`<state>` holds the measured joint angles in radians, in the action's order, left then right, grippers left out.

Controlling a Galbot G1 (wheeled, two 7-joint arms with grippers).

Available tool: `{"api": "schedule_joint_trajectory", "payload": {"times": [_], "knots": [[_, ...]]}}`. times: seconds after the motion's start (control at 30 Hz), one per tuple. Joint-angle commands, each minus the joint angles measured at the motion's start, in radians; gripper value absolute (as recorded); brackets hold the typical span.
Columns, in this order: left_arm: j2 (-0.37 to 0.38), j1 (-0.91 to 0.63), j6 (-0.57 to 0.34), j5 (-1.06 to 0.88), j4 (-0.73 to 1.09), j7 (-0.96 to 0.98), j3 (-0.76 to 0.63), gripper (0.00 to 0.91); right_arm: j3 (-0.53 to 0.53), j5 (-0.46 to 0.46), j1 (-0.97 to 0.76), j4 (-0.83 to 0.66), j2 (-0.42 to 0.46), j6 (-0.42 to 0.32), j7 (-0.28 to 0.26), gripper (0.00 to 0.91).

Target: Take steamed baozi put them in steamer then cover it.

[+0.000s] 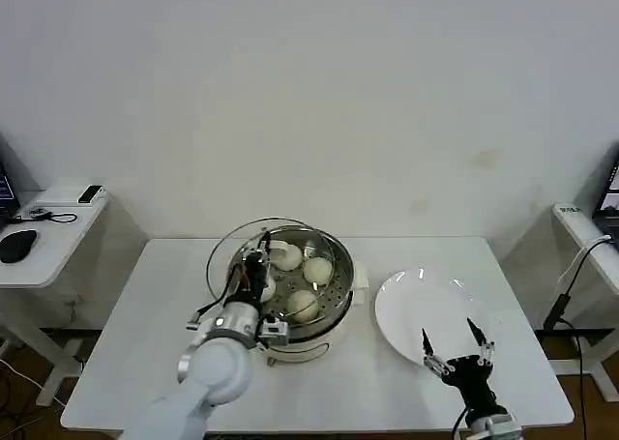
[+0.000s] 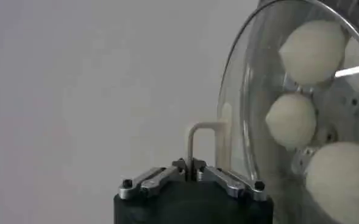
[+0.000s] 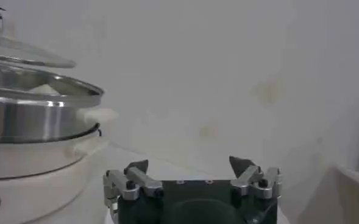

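**Lid held over the loaded steamer**

While your left gripper (image 1: 259, 269) pinches the pale handle of the cover (image 1: 253, 251) with its fingers closed, you hold that glass lid tilted — it sits over the left side of the steamer (image 1: 319, 316), offset toward the left rim. Through and beside the glass you see the steamed baozi (image 1: 303, 305) resting on the perforated tray inside. Farther right lies the white plate (image 1: 426, 307), bare. Your right gripper (image 1: 456, 345) waits at the table's (image 1: 126, 334) near edge by the plate — fingers spread apart.
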<state>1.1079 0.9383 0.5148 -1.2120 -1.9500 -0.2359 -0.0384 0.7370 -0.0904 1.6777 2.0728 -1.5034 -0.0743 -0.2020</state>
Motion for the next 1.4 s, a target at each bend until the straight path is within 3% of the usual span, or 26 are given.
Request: {"api": "schedule_joint_trajectory", "payload": {"times": [0.03,1.4], "knots": [[0.033,-0.044,0.006,-0.029,0.035,-0.019,-0.073,0.0,-0.015,-0.016,0.002,-0.001,-0.007,-0.001,0.001,0.907],[0.063,-0.044,-0.011,-0.031,0.097,-0.006,-0.077,0.0,-0.035,-0.04,0.004,-0.007,-0.007,-0.007,-0.003,0.907]]}}
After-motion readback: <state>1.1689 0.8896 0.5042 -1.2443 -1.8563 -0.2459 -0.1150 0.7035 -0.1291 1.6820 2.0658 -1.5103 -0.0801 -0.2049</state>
